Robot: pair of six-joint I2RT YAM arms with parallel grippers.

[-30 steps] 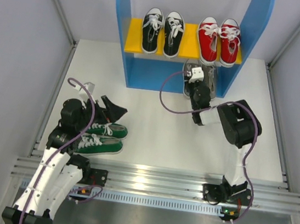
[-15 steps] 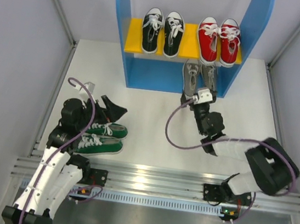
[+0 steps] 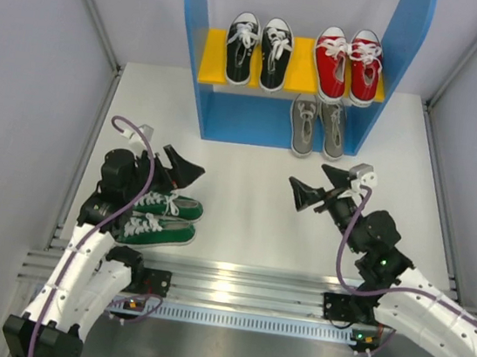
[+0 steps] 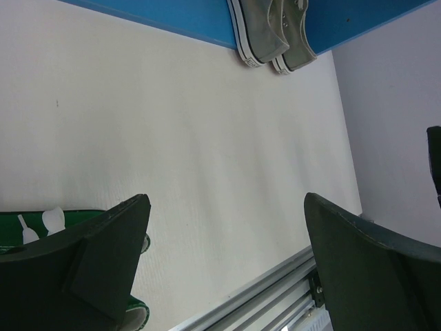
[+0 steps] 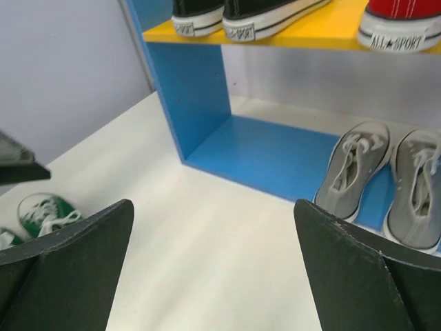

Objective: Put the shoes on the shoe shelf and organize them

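Right tool (image 3: 313, 183): jaws spread wide, nothing between them, hanging over bare surface (image 3: 244, 201) in front of the shoe shelf (image 3: 193, 40). Its wrist view looks into the lower tier.

Left tool (image 3: 180, 169): also wide and empty, held just above the green shoes (image 3: 163, 220). These lie side by side on the surface near the left arm's base, well apart from the shelf.

Shelf so far:
- black shoes (image 3: 259, 45) and red shoes (image 3: 349, 59) fill the yellow board (image 3: 298, 76)
- grey shoes (image 3: 317, 126) sit on the right half of the blue base (image 5: 275, 155), heels over the front edge
- left half of the base is free

Step in hand, as I judge it: the last pair. Only the green ones are off the shelf. The next move calls for the left tool to drop over one green shoe, close across its sides, and carry it to the free half of the base, toe inward, beside the grey pair.

Writing: the red shoe's white heel strip (image 5: 398, 43) reads "ALL SPORT" with a star between the words. The black heels carry small print that reads the same
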